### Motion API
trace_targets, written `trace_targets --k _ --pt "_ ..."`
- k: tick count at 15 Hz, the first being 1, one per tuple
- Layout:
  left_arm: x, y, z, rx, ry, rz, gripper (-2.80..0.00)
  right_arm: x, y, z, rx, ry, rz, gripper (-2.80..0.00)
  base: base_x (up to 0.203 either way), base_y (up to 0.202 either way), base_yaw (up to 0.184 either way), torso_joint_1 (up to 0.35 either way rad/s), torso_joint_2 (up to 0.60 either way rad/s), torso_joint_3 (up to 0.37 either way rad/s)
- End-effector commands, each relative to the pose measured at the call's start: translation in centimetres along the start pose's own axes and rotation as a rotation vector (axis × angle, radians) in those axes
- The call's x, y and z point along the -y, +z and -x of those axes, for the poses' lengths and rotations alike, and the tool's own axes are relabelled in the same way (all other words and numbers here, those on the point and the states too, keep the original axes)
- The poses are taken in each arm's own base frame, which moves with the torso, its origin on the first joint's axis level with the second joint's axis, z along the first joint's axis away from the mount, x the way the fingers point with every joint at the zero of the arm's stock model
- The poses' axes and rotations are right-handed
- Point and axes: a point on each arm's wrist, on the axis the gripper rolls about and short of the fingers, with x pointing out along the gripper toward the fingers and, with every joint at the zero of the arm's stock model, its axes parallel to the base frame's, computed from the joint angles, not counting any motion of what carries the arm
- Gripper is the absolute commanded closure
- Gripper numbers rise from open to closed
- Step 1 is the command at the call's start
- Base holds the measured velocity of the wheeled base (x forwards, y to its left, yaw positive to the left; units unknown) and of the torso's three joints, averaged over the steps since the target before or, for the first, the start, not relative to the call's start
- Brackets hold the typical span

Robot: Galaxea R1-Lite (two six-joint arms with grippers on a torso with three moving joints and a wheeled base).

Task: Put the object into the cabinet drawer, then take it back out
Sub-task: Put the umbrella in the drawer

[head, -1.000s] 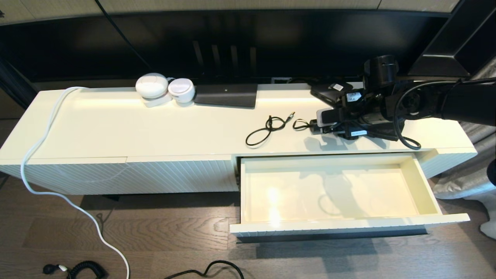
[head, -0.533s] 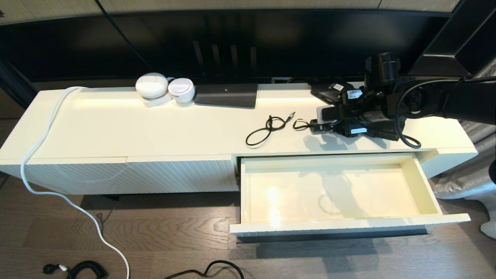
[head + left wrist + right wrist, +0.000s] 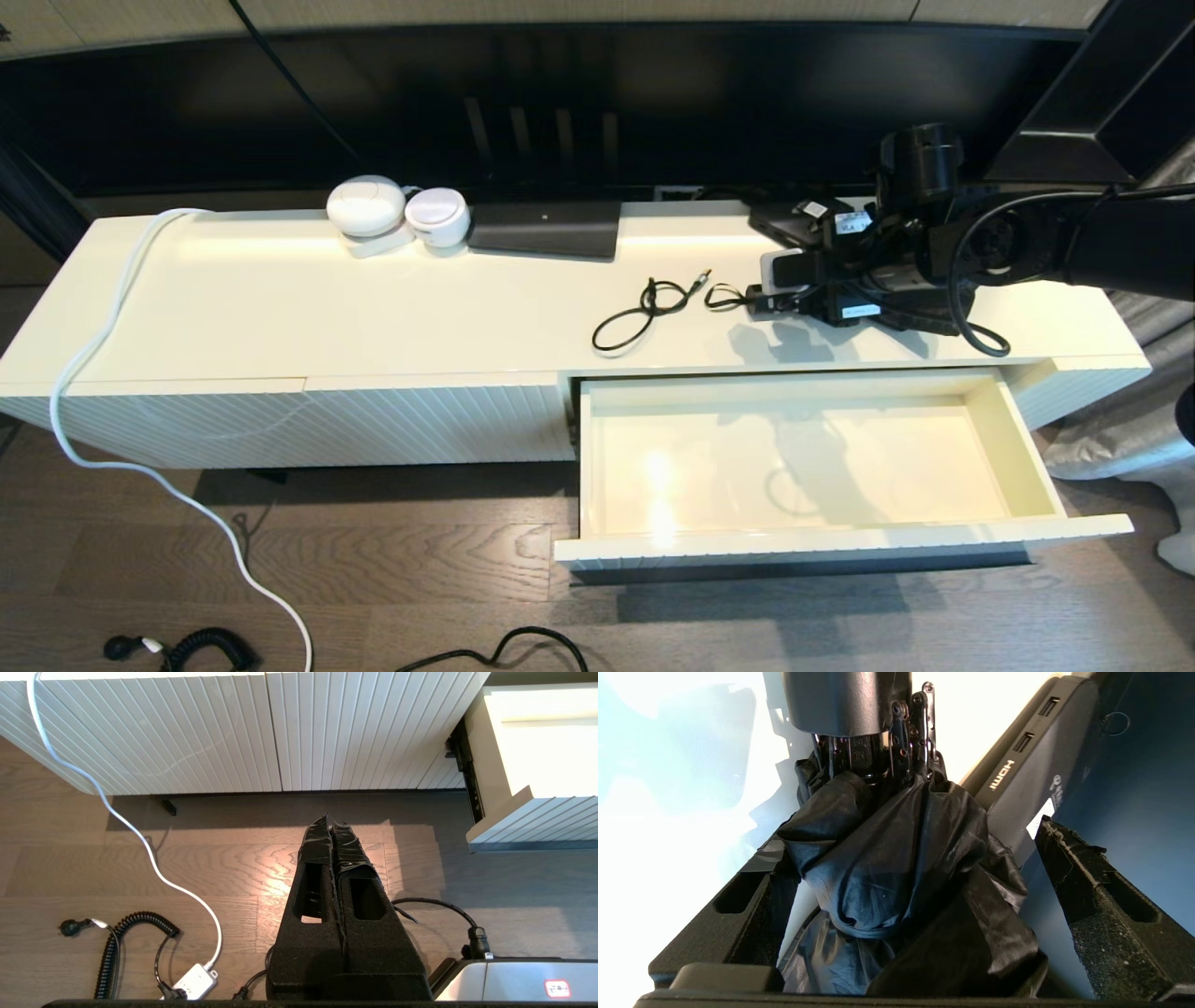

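Note:
A folded black umbrella point(image 3: 896, 858) lies on the cabinet top at the right. My right gripper point(image 3: 908, 840) straddles it, open, one finger point(image 3: 1087, 882) clearly apart from the fabric. In the head view the right gripper point(image 3: 794, 299) hides most of the umbrella; its strap loop point(image 3: 721, 299) pokes out to the left. The cabinet drawer point(image 3: 840, 539) stands pulled out below, its glossy cream inside empty; its ribbed front point(image 3: 537, 816) also shows in the left wrist view. My left gripper point(image 3: 329, 823) hangs shut over the wooden floor, holding nothing.
A black cable with a jack point(image 3: 644, 313) lies left of the umbrella. A black box with HDMI ports point(image 3: 1027, 765) sits just behind it. A flat black device point(image 3: 546, 229) and white round gadgets point(image 3: 366, 207) stand at the back. A white cord point(image 3: 103, 355) hangs down the ribbed panel point(image 3: 308, 425).
My right gripper has shifted slightly toward the back of the cabinet top. The drawer has not moved.

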Motion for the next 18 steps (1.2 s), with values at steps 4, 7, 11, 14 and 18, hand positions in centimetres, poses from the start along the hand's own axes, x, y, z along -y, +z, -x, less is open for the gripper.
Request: trace_targets --k 4,7,11,14,18 --pt "0.00 0.00 0.00 0.000 0.000 0.000 0.00 -0.28 -0.02 -0.29 -0.003 0.012 0.008 -2.80 0.000 0.000 0.000 0.000 0.00 0.000" --pt "0.00 0.00 0.00 0.000 0.000 0.000 0.00 -0.32 -0.02 -0.35 -0.004 0.013 0.001 0.00 0.000 0.000 0.000 0.000 0.00 0.000" --pt "0.00 0.00 0.00 0.000 0.000 0.000 0.00 -0.34 -0.02 -0.35 -0.006 0.015 -0.002 0.00 0.000 0.000 0.000 0.000 0.00 0.000" --pt "0.00 0.00 0.00 0.000 0.000 0.000 0.00 -0.68 0.06 -0.55 -0.006 0.033 0.000 0.00 0.000 0.000 0.000 0.000 0.00 0.000" --pt "0.00 0.00 0.00 0.000 0.000 0.000 0.00 -0.74 0.06 -0.55 -0.006 0.039 -0.001 0.00 0.000 0.000 0.000 0.000 0.00 0.000"
